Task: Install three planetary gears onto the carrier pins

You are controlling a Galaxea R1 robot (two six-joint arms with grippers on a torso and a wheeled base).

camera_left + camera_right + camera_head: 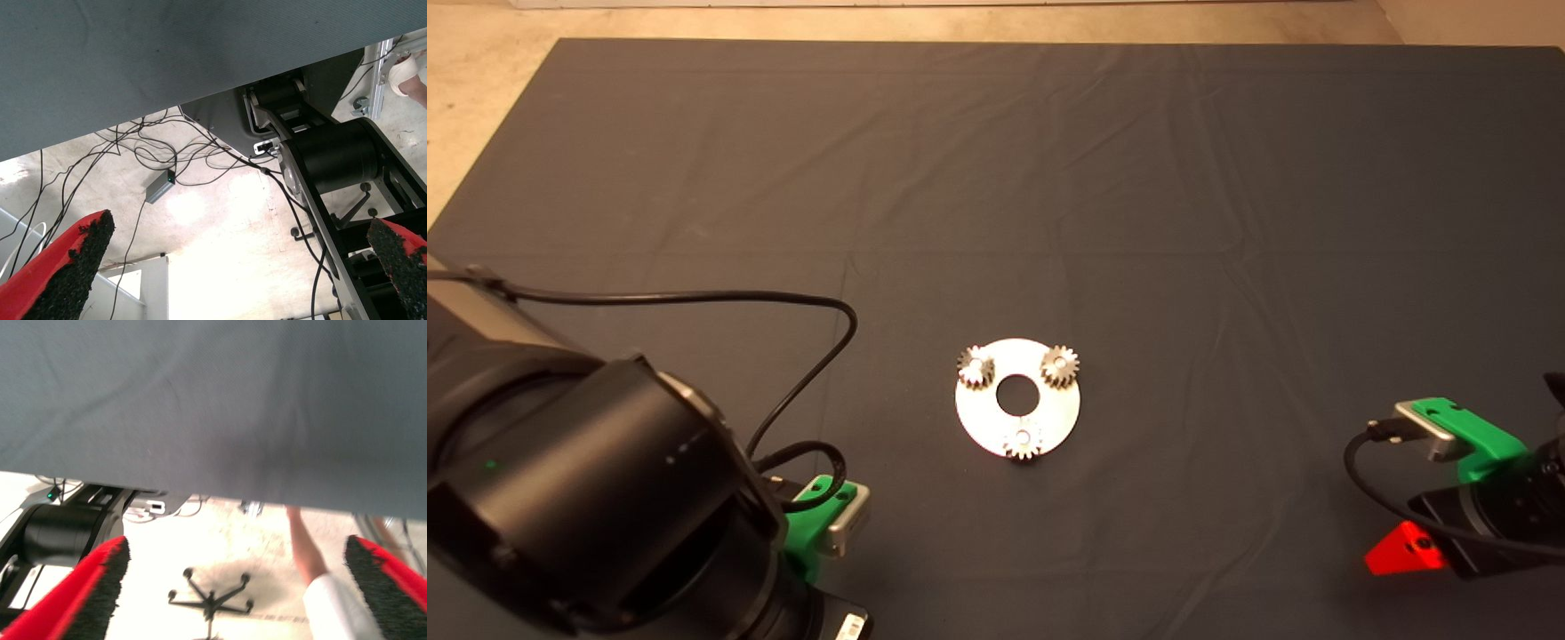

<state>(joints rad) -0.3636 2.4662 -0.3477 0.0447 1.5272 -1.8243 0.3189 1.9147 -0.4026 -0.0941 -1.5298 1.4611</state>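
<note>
We see the round plate flat on the dark mat, near centre. It carries all three planetary gears: one at the far-left rim, one at the far-right rim, one at the near rim. Each gear sits around one of the carrier pins, whose bright tops show through the centre holes. The plate's big centre hole is bare, mat showing through.

Left gripper is parked at the lower left of the head view, fingers spread wide, holding nothing. Right gripper sits at the lower right edge, well apart from the plate, also wide open and holding nothing.

Only the head view shows plate and gears. The left wrist view gives us the mat edge, tangled cables on the floor, a small grey box and the robot's black base. The right wrist view gives us the mat, a chair base and a person's leg.
</note>
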